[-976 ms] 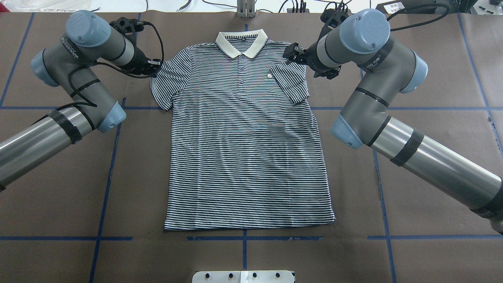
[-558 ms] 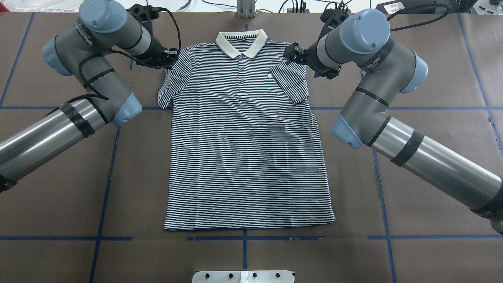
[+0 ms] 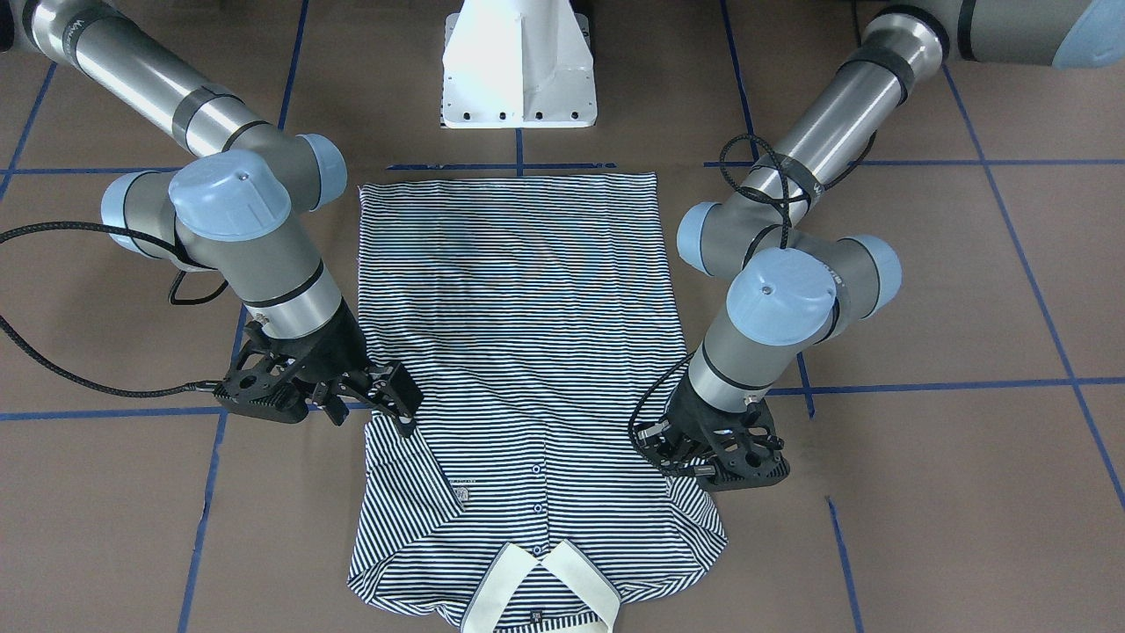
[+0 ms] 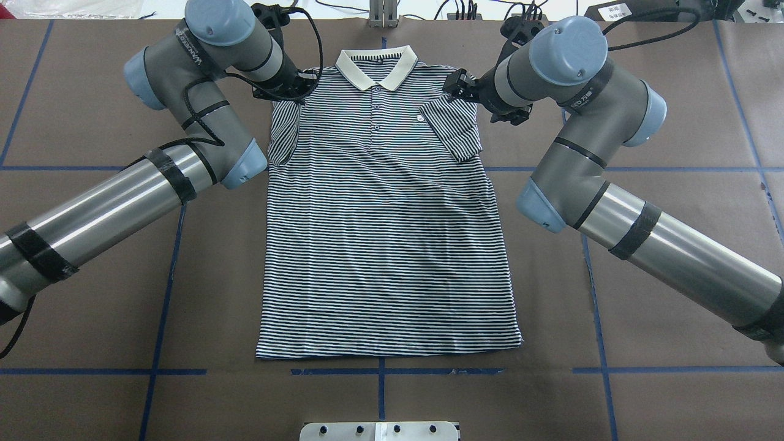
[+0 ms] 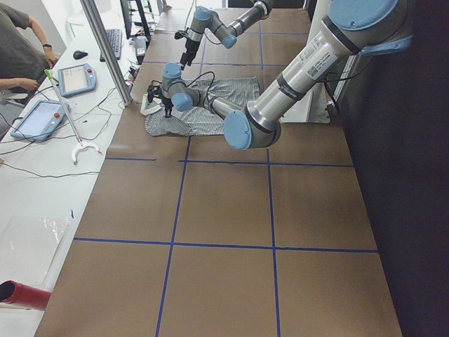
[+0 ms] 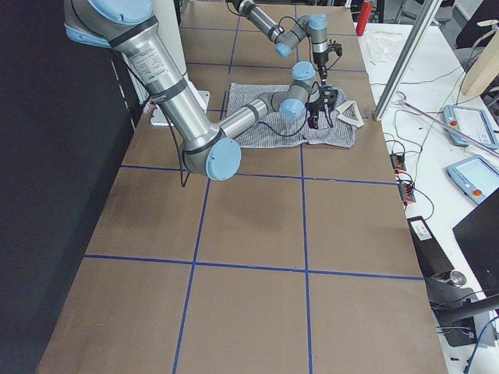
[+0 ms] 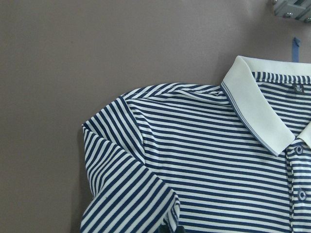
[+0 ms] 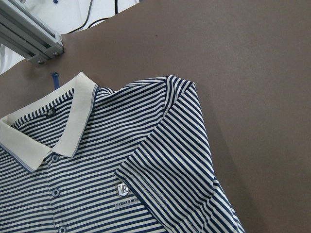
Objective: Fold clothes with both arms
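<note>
The striped polo shirt (image 4: 386, 245) lies flat and face up on the brown table, with its cream collar (image 4: 375, 64) at the far edge. My left gripper (image 4: 293, 97) is shut on the left sleeve (image 4: 283, 131) and holds it up near the shoulder, so the sleeve hangs turned in over the shirt's side. In the front view this gripper (image 3: 661, 437) is low over the shirt. My right gripper (image 4: 456, 90) is open above the other shoulder. That sleeve (image 4: 453, 128) lies folded across the chest beside the logo (image 8: 122, 188). The right gripper (image 3: 397, 403) holds nothing.
The white pedestal base (image 3: 518, 70) stands at the hem side. An aluminium post (image 4: 383, 15) and cables sit past the collar. Blue tape lines (image 4: 165, 263) cross the table. An operators' bench with tablets (image 5: 77, 77) runs along the far edge.
My left arm has moved right and toward the collar with the left sleeve, drawing it from flat on the table inward over the shirt's edge. The right arm has stayed still.
</note>
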